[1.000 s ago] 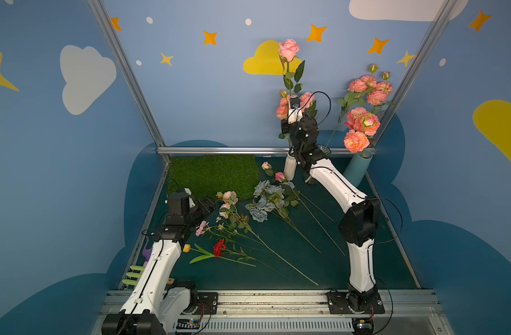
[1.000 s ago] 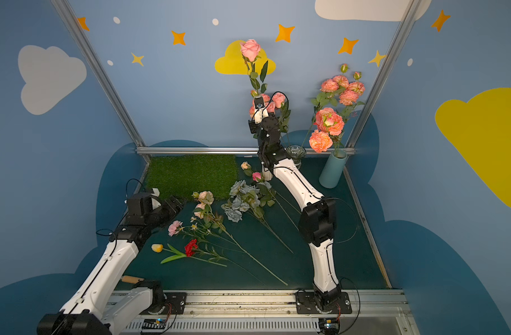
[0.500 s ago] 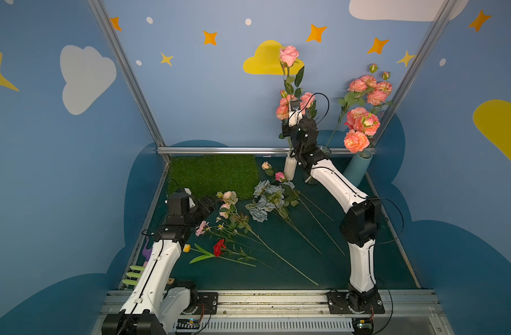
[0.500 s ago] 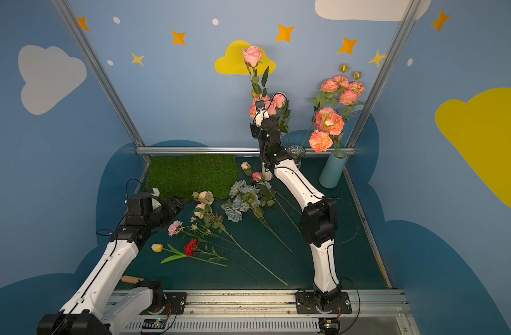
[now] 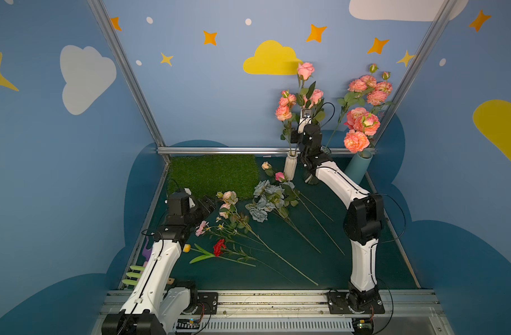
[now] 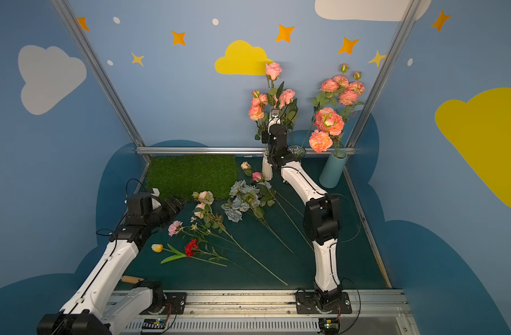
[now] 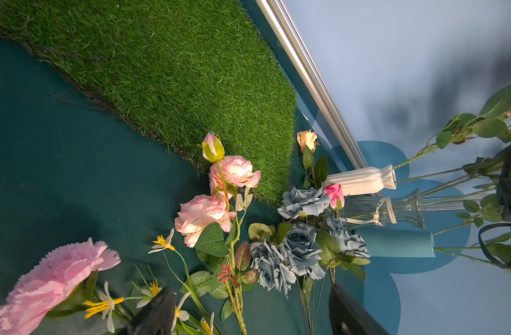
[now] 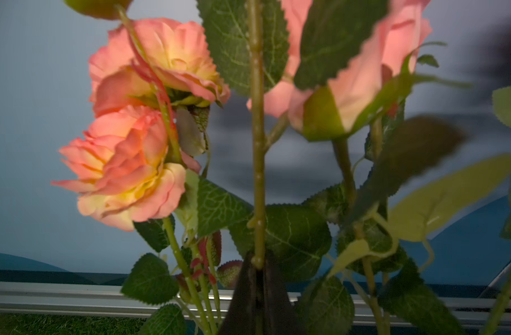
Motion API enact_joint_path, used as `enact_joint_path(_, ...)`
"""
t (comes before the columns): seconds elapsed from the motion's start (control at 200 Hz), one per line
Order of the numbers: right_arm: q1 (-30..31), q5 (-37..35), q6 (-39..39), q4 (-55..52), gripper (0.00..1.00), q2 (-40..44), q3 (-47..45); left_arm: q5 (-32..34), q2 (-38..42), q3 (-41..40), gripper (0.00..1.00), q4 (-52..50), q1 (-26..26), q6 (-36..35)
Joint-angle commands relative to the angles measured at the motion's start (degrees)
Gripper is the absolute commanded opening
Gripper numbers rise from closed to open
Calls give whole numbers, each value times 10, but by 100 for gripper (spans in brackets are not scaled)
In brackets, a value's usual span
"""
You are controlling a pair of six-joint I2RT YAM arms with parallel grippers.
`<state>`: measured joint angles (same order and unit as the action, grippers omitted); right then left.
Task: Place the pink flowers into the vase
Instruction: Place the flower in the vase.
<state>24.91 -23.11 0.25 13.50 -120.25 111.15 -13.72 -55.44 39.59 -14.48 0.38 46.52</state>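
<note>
My right gripper (image 8: 257, 272) is clenched on the stem of a rose (image 5: 305, 70), upright at the back just beside the white vase (image 5: 290, 169) — which vase its foot reaches I cannot tell. My left gripper (image 7: 248, 313) hangs released, jaws wide, over more pink flowers (image 5: 229, 197) lying on the mat (image 5: 219, 278) near the grass patch (image 5: 213, 174).

The pink flowers (image 5: 283, 111) are really more salmon, with yellowish centres and dark green leaves. The ribbed vase (image 5: 290, 169) is plain white, the tall vase (image 5: 357, 168) teal. The rose bunch (image 5: 261, 203) is dusty grey-blue, the carnation (image 5: 219, 246) red, the grass mat (image 5: 213, 174) bright green on a dark teal tabletop (image 5: 329, 269). Walls (image 5: 205, 95) are blue with yellow and white clouds, orange stars.
</note>
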Motion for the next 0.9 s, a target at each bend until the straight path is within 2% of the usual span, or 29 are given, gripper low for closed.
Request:
enact_joint_path(0.0,-4,8,34,-10,0,15,-10,-1,2,-7,83,1,2,-5)
enact_joint_path(0.461,-13,25,108,-7,0,18,-65,0,4,-7,83,0,2,-4)
enact_joint_path(0.896,-13,22,135,0,0,0,-99,-1,7,-8,83,-2,2,-4)
